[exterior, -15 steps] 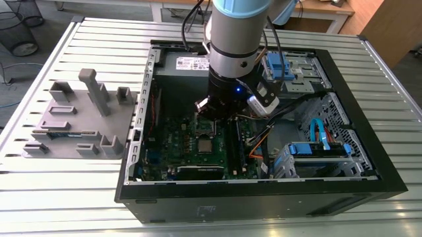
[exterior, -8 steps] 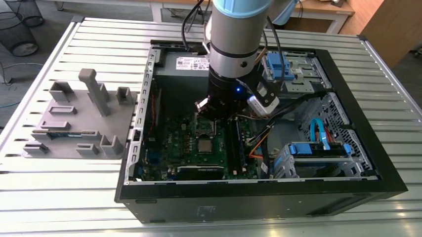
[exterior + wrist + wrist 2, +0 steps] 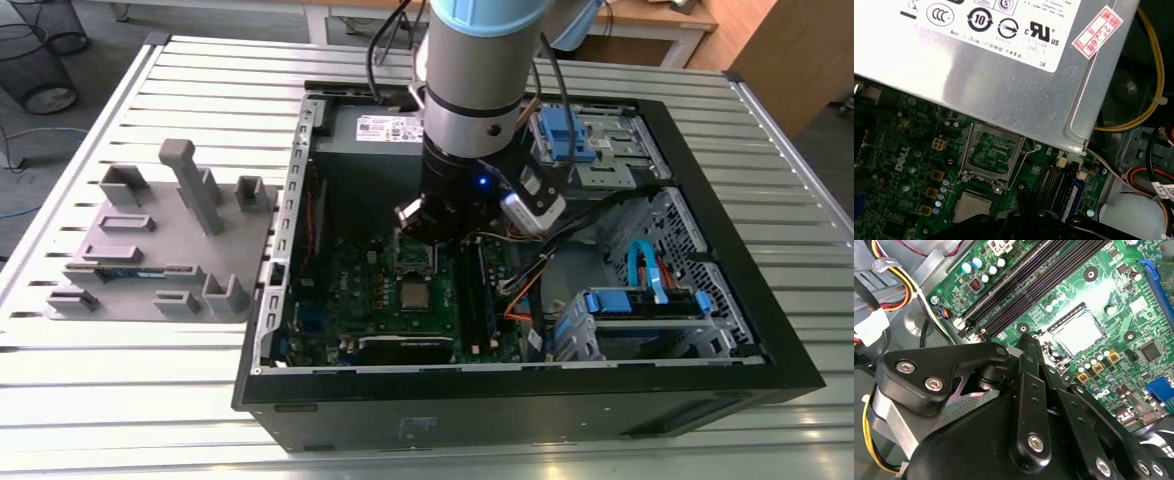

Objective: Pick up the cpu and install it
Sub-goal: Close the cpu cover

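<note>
Cpu (image 3: 972, 207) on motherboard (image 3: 909, 165); hinged frame (image 3: 968, 152) open beside it.

In the exterior view, the grey-and-black robot arm (image 3: 474, 110) blocks your sight of part of the far edge of the green motherboard (image 3: 360, 290) and part of the grey metal power-supply box with a white label (image 3: 380, 128). The arm itself runs off the top edge. In the first wrist view, black bolted linkage bars (image 3: 1024, 222) overlap one edge of the small flat square cpu with a silvery top (image 3: 971, 206), and the frame cuts off the power-supply box. In the second wrist view, glare washes out the cpu's top, and the bars hide the board beside it.
</note>
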Controlling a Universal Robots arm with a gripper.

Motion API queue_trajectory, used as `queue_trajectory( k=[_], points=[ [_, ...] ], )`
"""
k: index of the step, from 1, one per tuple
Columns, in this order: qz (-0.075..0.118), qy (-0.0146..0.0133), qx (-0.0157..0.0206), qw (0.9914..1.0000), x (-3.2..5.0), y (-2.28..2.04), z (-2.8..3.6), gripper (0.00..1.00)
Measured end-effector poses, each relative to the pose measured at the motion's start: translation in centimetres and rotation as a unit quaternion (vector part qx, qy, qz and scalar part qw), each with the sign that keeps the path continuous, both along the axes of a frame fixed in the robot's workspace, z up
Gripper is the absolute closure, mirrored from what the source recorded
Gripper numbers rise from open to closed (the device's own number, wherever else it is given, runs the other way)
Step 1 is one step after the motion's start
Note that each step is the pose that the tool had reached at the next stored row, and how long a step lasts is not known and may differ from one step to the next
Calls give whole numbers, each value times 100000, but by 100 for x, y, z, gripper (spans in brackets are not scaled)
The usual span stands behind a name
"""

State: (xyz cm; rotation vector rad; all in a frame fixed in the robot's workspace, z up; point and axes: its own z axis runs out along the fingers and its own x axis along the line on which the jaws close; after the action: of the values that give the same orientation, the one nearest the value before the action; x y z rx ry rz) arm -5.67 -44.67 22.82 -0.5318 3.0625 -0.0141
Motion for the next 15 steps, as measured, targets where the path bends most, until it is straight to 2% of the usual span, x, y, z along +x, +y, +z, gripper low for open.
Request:
queue_trajectory(
  k=[4, 9, 15],
  points=[
    [2187, 3, -3, 99976, 0, 0, -2, 89],
    [4880, 3, -6, 99881, 0, 0, -5, 89],
    [5608, 2, -3, 99843, 0, 0, -5, 89]
  ],
)
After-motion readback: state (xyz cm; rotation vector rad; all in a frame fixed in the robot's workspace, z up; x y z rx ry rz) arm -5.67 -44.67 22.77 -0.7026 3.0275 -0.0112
